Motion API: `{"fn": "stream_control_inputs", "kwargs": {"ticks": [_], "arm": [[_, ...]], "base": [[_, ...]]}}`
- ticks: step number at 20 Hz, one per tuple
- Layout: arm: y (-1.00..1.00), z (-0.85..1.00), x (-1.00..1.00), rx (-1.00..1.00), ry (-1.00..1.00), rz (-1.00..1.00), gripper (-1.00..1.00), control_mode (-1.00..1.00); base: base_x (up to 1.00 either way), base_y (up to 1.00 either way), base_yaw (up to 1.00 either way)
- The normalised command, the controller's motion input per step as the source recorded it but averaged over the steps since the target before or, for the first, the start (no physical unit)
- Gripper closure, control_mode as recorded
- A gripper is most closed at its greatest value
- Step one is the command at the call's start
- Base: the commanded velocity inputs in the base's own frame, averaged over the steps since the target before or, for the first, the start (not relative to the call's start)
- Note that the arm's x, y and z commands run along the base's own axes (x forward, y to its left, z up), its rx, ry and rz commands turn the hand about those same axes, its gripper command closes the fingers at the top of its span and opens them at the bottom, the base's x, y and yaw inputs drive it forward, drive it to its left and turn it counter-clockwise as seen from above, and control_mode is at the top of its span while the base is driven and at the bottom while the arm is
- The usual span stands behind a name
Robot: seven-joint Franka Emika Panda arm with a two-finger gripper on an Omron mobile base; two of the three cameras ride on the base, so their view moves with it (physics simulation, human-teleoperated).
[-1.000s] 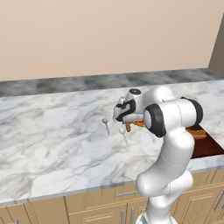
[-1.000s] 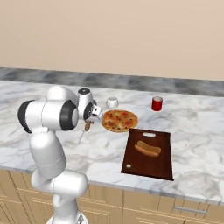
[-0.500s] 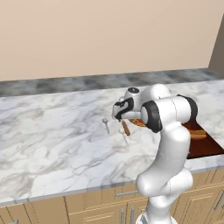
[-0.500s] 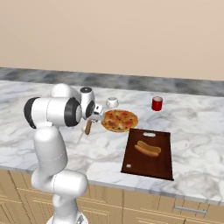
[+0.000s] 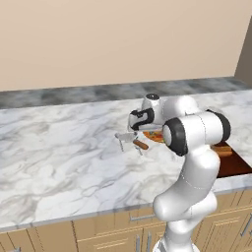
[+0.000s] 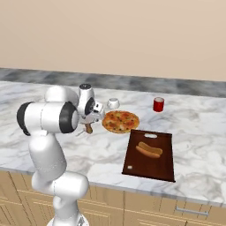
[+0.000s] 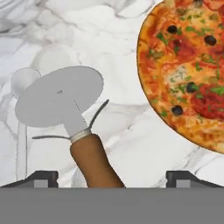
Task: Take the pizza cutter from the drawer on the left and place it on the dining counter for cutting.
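Simulated kitchen, long marble dining counter [image 5: 59, 152] w/ light-wood base below; white robot arm bent over it. The pizza cutter [image 5: 132, 140] is seen lying low on the marble just left of the pizza [image 6: 120, 121], brown handle toward the arm, silver wheel away; in the hand view the cutter [image 7: 72, 118] sits between the two dark finger tips, wheel ahead, handle running back toward the cam, pizza [image 7: 188, 74] at upper right. Compared w/ a sec. ago, the cutter has been brought down from a raised, tilted hold to rest at counter level; half a sec. ago it was already lower & nearer the marble. The gripper [image 5: 139, 129] hovers right above the handle; its fingers appear spread wider than the handle, so release is judged done or nearly so, though contact can't be fully ruled out. Placement looks essentially complete; only a clean lift-away is judged left. Also on the counter: dark board [image 6: 149, 154] w/ a hot dog [image 6: 149, 150], red cup [image 6: 158, 104], small white bowl [image 6: 113, 103]
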Motion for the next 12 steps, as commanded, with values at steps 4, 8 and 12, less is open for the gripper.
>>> {"fn": "stream_control_inputs", "kwargs": {"ticks": [4,8,12], "arm": [[-0.22,0.6,-1.0,0.0,-0.02,-0.04,-1.0,-1.0],[-0.4,0.65,-1.0,0.0,-0.03,-0.02,-1.0,-1.0],[-0.36,0.65,-1.0,0.0,0.0,-0.01,-1.0,-1.0]], "base": [[0.0,0.0,0.0],[0.0,0.0,0.0],[0.0,0.0,0.0]]}}
